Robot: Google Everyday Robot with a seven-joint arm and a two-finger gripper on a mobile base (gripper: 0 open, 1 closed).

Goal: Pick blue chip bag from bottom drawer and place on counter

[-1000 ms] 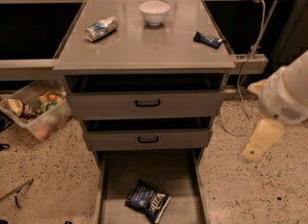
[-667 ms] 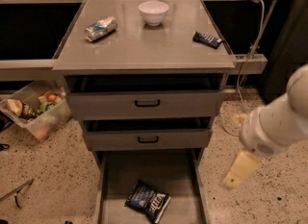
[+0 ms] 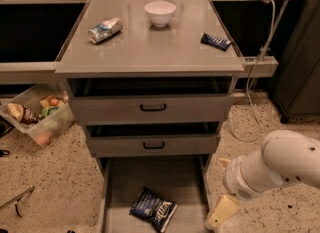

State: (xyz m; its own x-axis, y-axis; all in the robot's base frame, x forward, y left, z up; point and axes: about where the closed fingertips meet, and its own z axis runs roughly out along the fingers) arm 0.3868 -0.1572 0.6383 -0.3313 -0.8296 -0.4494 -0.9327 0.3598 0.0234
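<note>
Already the white arm [image 3: 280, 164] has swung down and inward from where it hung a second ago, out to the right of the cabinet at about the height of the middle drawer. Its gripper [image 3: 222, 211] now sits low at the bottom right, just outside the right rail of the bottom drawer [image 3: 202, 187]. Whether the gripper is open or closed I cannot tell from this angle, but nothing appears to be held in it. This drop reads as the approach to the pick: the reach is under way and the grasp is not yet made. The blue chip bag [image 3: 153, 209] has not moved. It lies flat and slightly askew on the drawer floor, near the front and a little left of centre. That puts it to the gripper's left at much the same depth, apart from it, with the drawer's side wall between them. In my judgement the gripper must next clear that rail and come over the bag from above. Further back, the two upper drawers, the middle one [image 3: 152, 145] and the top one [image 3: 152, 108], stand slightly open above the bottom drawer. Beyond them the counter [image 3: 150, 52] carries a crushed can [image 3: 105, 29] at its left, a white bowl [image 3: 160, 13] near the back and a small dark bar wrapper [image 3: 216, 41] at the right. Bare surface in the middle and front looks enough for the bag. A clear bin [image 3: 35, 119] of oddments sits on the floor to the left.
</note>
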